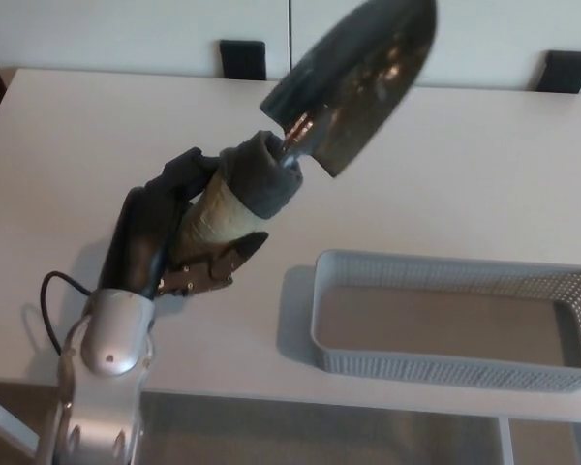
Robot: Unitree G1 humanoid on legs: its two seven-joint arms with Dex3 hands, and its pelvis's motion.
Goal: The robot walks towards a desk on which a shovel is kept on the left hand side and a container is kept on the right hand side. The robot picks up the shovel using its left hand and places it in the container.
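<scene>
My left hand [179, 237] is shut around the tan, cloth-wrapped handle of the shovel [353, 82]. It holds the tool raised high above the desk. The dark metal blade points up and to the right, toward the top of the head view. The grey mesh container [455, 320] rests on the desk at the lower right, with nothing in it. The blade hangs above and to the left of the container's left end. My right hand does not show.
The pale desk [494, 174] fills most of the view; its near edge runs just below the container. Two small dark blocks stand at the far edge against a white wall. A black cable [50, 305] loops by my left forearm.
</scene>
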